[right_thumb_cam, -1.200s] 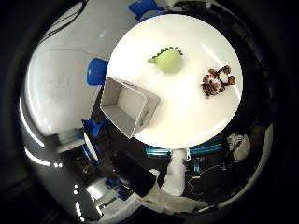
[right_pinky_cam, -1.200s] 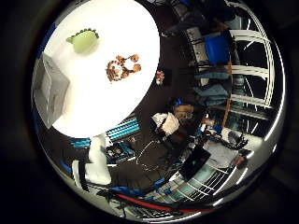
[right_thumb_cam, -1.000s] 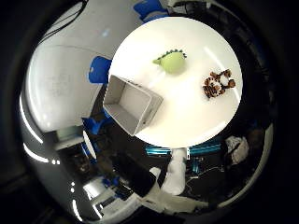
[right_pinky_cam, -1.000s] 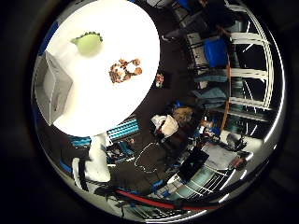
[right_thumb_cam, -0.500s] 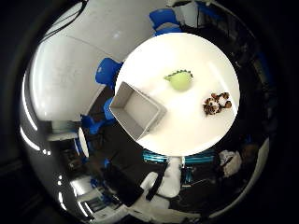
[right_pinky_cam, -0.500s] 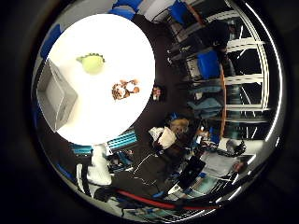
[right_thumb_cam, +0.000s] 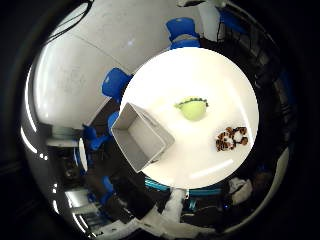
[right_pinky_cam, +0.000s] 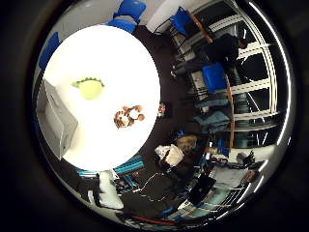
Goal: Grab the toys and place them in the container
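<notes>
A green dinosaur plush [right_thumb_cam: 192, 108] lies near the middle of a round white table [right_thumb_cam: 210, 70]. A brown and white striped tiger plush [right_thumb_cam: 231, 138] lies a short way from it, closer to the table's rim. An empty grey rectangular container [right_thumb_cam: 140, 142] stands at the table's edge, apart from both toys. My hand is far above the table and looks down on all of it. None of the toys is held.
Blue chairs [right_thumb_cam: 116, 84] [right_thumb_cam: 182, 27] stand round the table. My white arm [right_thumb_cam: 172, 215] rises beside the table's edge near the container. A small object [right_pinky_cam: 162, 109] lies on the dark floor by the table. Desks and more chairs [right_pinky_cam: 215, 77] fill the room beyond.
The camera has moved away from the table, which now looks smaller and shows whole. The toys and the container have not moved on it.
</notes>
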